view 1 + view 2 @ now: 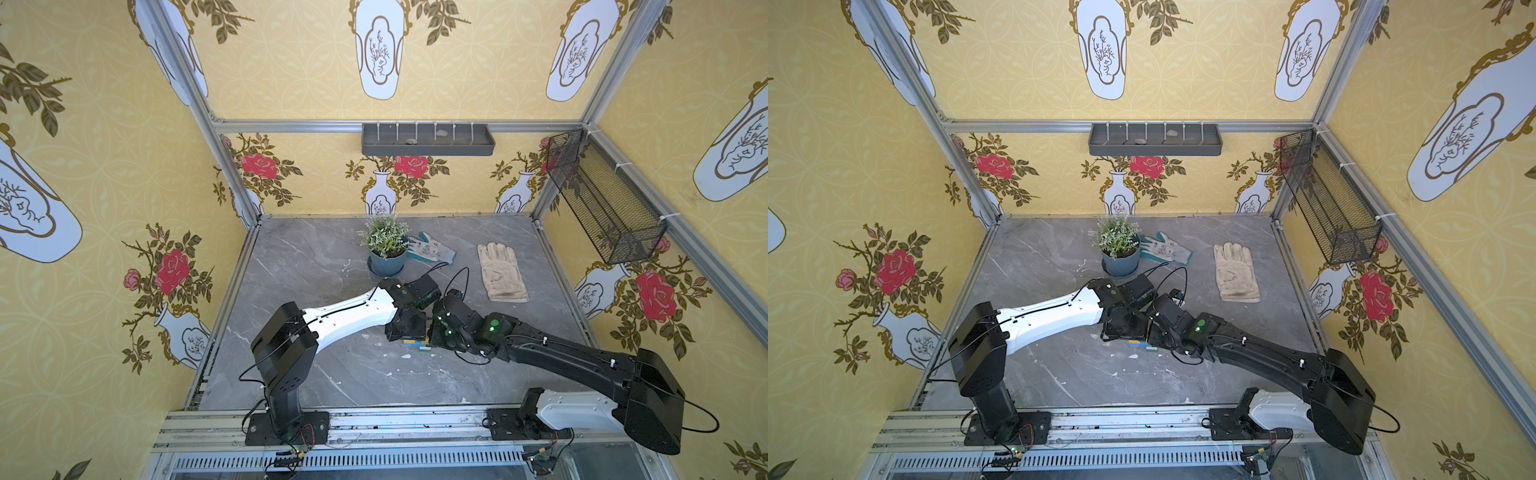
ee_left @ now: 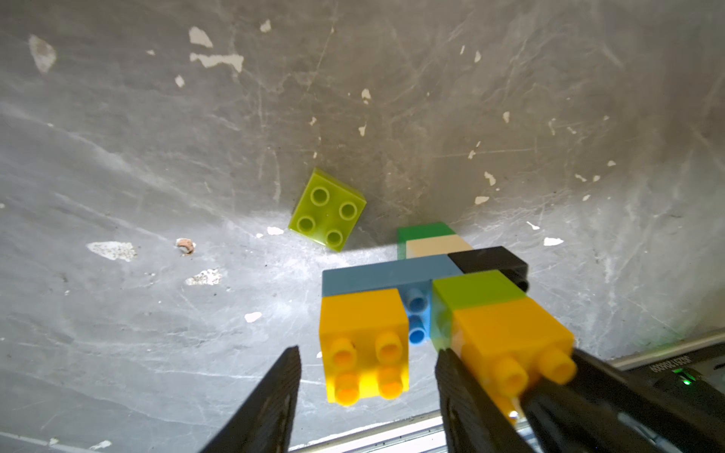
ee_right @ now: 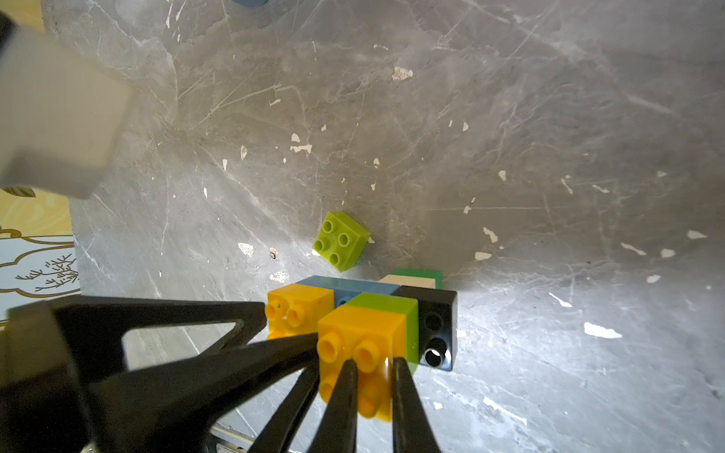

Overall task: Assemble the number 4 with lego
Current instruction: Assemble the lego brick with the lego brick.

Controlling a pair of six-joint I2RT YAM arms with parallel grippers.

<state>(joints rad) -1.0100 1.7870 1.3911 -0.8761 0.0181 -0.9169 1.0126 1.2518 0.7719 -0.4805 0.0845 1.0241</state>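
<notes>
Right gripper [image 3: 372, 364] clamps a yellow brick [image 3: 361, 325] of the number 4 [image 3: 382, 304]. Left gripper [image 2: 368, 353] stands open astride another. Grey table [image 1: 332, 374]; yellow floral walls [image 1: 104, 166].

Potted plant [image 1: 384, 243] far centre, patterned glove [image 1: 432, 249] just right of it, beige glove [image 1: 501, 272] farther right, mesh basket [image 1: 602, 203] on right wall.

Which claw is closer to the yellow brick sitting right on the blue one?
Left. The left gripper stands open around that yellow brick; the right gripper is shut on the neighbouring yellow-and-lime prong.
</notes>
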